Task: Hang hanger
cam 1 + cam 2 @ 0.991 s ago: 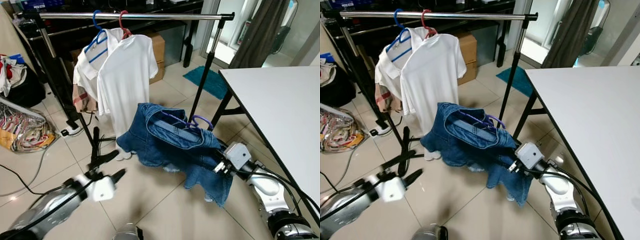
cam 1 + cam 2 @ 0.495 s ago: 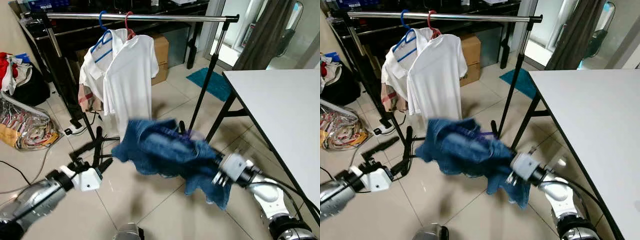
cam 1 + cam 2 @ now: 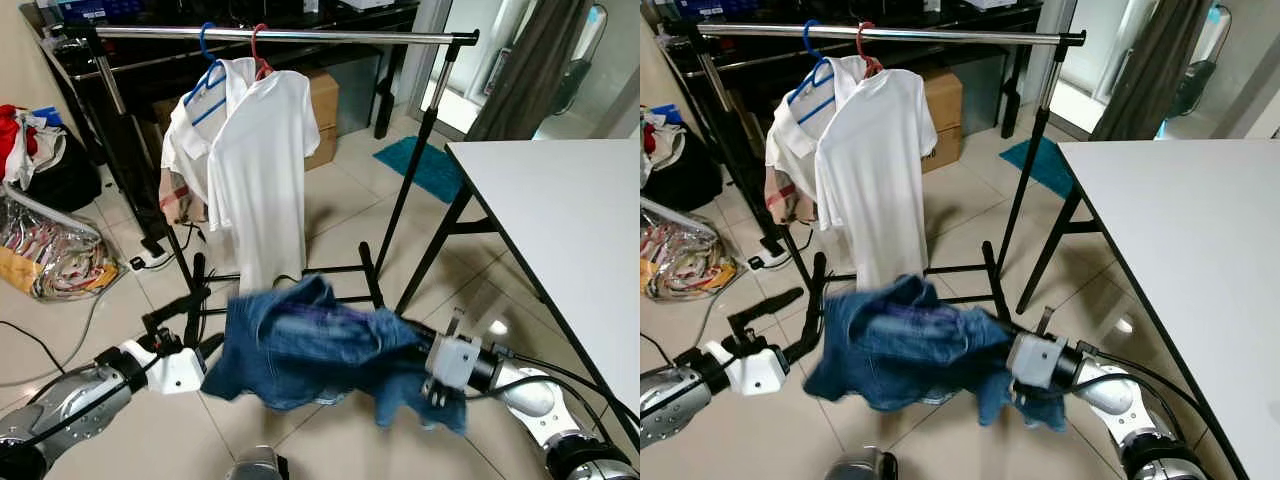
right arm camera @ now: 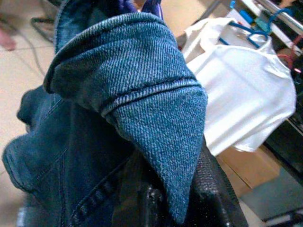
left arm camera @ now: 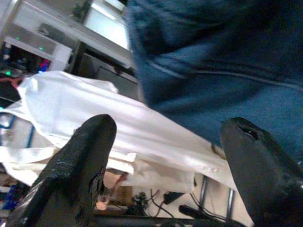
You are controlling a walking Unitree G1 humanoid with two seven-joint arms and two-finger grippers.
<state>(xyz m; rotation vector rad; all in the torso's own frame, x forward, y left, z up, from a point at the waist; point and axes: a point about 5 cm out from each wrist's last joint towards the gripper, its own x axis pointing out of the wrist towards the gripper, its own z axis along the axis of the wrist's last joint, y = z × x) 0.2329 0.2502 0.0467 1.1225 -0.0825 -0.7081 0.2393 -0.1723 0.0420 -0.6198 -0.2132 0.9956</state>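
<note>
Left eye view tells you the main change: the denim jacket (image 3: 310, 350) sat up near knee height by the rack's right post a sec ago, and it's now nearer the robot at about the same height and swung toward the robot's left, blurred w/ motion, hanging above the floor tiles (image 3: 340, 215). That's away from the rail (image 3: 270, 35), not toward it, so in my judgement the hang is no closer (likely a re-position or swing before the lift, but you can't tell from this). Purple hanger (image 4: 142, 5) is inside the collar; just a bit of it pokes out at the neck in the right wrist view. Right gripper (image 3: 440, 372) is buried in the denim, and the right wrist view shows its black fingers (image 4: 208, 189) clenched on the jacket fabric under the folded collar; whether they also pinch the hanger itself, can't tell. Left gripper (image 3: 185, 325) has moved in beside the jacket's hem, jaws spread wide, holding nothing; left wrist view shows both pads (image 5: 80, 165) apart w/ denim just ahead of them. White shirts (image 3: 255, 150) hang on the rail's left part, w/ free rail to their right.
</note>
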